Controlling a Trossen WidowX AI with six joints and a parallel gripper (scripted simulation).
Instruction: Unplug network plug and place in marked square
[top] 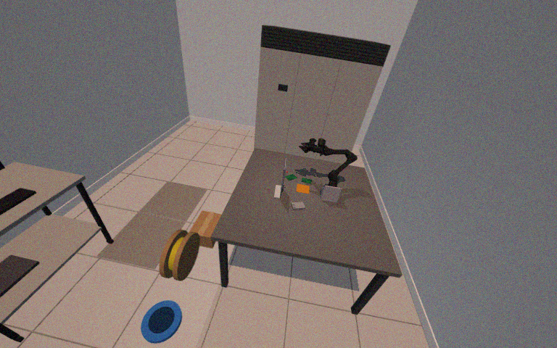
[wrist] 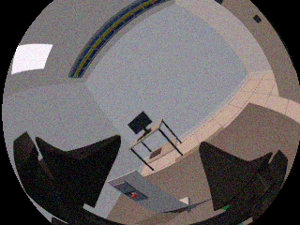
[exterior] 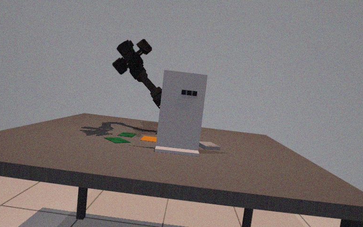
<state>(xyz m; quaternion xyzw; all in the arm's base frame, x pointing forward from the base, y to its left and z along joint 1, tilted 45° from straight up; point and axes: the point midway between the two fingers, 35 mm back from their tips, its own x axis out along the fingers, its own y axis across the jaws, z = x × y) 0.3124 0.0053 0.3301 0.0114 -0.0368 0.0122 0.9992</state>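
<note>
The upright grey panel [top: 283, 177] [exterior: 179, 121] [wrist: 161, 198] stands on the table, edge-on in the top view and seen from behind in the exterior view. A small red spot [wrist: 134, 194], seemingly on the plug, shows at the dark socket area on its front; the tab cannot be made out. A flat orange square [top: 302, 188] [exterior: 149, 138] lies on the table between panel and arm base. My gripper [top: 301, 146] [exterior: 132, 56] [wrist: 161, 144] is open with nothing between its fingers. It hangs high above the table, apart from the panel and off to one side of it.
Two green flat pieces [top: 290, 177] [top: 307, 180] [exterior: 117, 140] [exterior: 126, 135] lie near the orange square. A low pale block [top: 297, 205] [exterior: 209, 145] lies to the panel's other side. A grey box [top: 331, 193] stands beside the arm's base.
</note>
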